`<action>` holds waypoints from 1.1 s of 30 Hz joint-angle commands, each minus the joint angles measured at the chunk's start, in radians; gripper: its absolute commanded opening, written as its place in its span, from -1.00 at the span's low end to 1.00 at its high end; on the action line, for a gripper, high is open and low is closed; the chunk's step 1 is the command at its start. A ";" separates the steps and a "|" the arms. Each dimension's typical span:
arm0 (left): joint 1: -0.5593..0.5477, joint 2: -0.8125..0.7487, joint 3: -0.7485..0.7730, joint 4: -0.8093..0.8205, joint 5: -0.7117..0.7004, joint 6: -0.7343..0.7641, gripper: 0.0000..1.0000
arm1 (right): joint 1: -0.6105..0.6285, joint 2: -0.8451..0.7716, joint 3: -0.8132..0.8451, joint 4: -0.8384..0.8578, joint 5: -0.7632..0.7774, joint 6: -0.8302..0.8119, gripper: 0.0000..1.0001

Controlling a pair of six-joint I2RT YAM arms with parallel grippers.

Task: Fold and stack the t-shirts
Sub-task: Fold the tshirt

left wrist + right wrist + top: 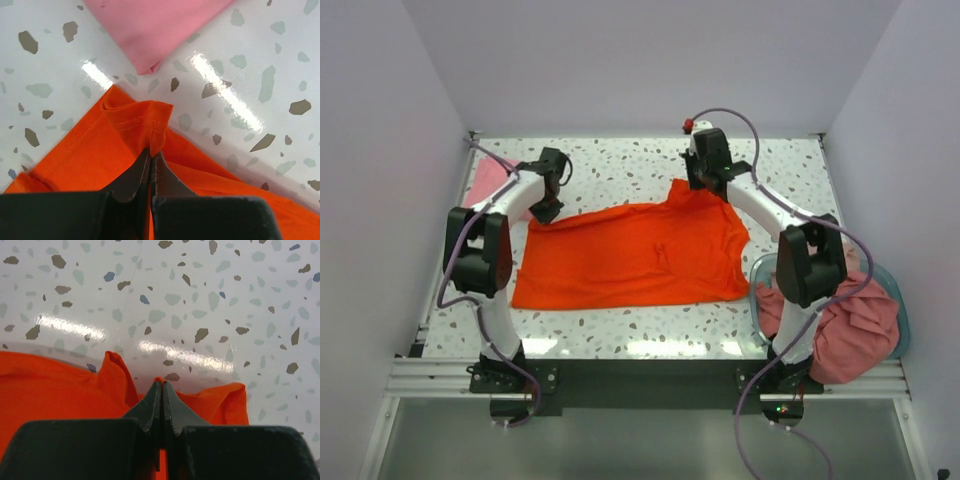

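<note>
An orange-red t-shirt lies spread across the middle of the table. My left gripper is shut on its far left corner, and a bunched fold of orange-red t-shirt pokes out past the pinched gripper. My right gripper is shut on the shirt's far right edge, where the orange-red t-shirt rises in peaks on both sides of the closed gripper. A light pink t-shirt lies folded at the far left; the pink t-shirt shows just beyond the held corner.
A round teal tub at the near right holds a heap of salmon-pink shirts. White walls close in the terrazzo table at the back and sides. The right arm's elbow hangs over the tub's rim.
</note>
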 commanded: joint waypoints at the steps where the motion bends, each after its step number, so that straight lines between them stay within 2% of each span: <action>1: -0.007 -0.098 -0.077 0.039 -0.029 -0.028 -1.00 | 0.008 -0.116 -0.091 0.037 -0.017 -0.005 -1.00; 12: -0.022 -0.250 -0.246 0.069 -0.052 -0.045 -1.00 | 0.022 -0.356 -0.346 -0.005 0.065 0.030 -1.00; 17: -0.025 -0.287 -0.285 0.054 -0.087 -0.049 -1.00 | 0.034 -0.477 -0.456 -0.023 0.043 0.050 -1.00; 28: -0.025 -0.340 -0.395 0.108 -0.036 -0.041 -1.00 | 0.059 -0.596 -0.634 -0.040 0.029 0.100 -1.00; 31: -0.025 -0.360 -0.442 0.117 -0.027 -0.040 -0.75 | 0.090 -0.616 -0.679 -0.059 0.051 0.142 -0.97; 32: -0.025 -0.366 -0.455 0.112 -0.027 -0.041 -0.40 | 0.096 -0.622 -0.708 -0.072 0.060 0.154 -0.92; 33: -0.025 -0.374 -0.467 0.109 -0.029 -0.038 -0.24 | 0.111 -0.627 -0.720 -0.113 0.075 0.169 -0.81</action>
